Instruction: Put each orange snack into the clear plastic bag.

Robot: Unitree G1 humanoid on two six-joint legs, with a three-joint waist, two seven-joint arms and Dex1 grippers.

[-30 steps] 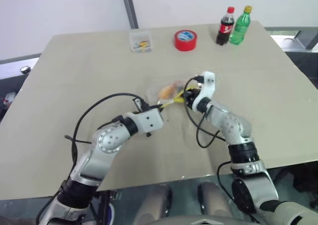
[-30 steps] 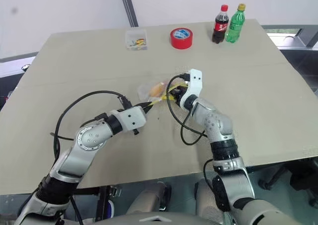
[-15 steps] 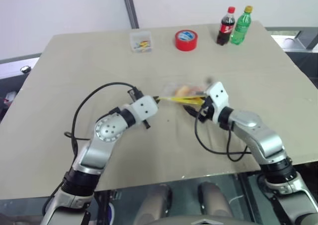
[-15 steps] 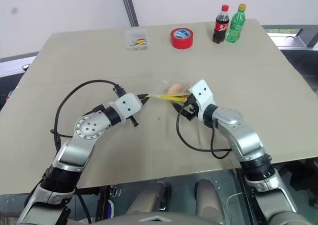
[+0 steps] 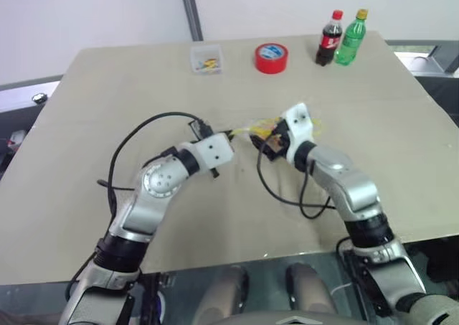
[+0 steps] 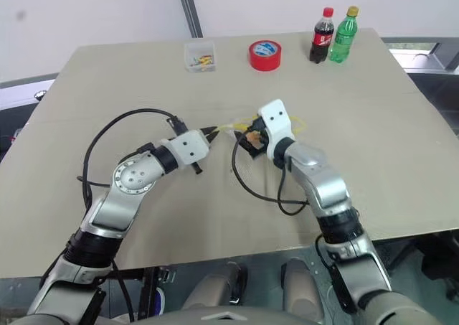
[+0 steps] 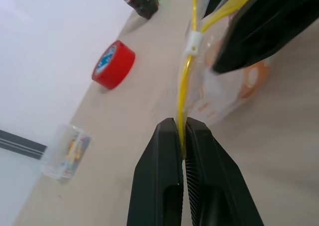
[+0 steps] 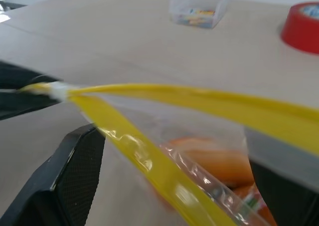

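The clear plastic bag [image 5: 252, 129] hangs just above the table between my two hands. My left gripper [image 7: 180, 122] is shut on its yellow seal strip [image 7: 185, 91], at the strip's end. An orange snack [image 8: 219, 158] shows through the film inside the bag, and more orange [image 7: 249, 79] lies below it; I cannot tell whether that is a second snack. My right gripper [image 8: 172, 151] is open at the bag's other side, its black fingers [image 8: 75, 176] spread wide with the strip and the bag's top running between them.
At the table's [image 5: 107, 88] far side stand a small clear box [image 5: 206, 58], a red tape roll [image 5: 271, 57], a cola bottle [image 5: 328, 29] and a green bottle [image 5: 353, 27]. Black cables loop from both wrists over the tabletop.
My right hand stayed at the bag with its wrist rolled and its fingers wider. The left gripper kept its hold on the strip and rose a little.
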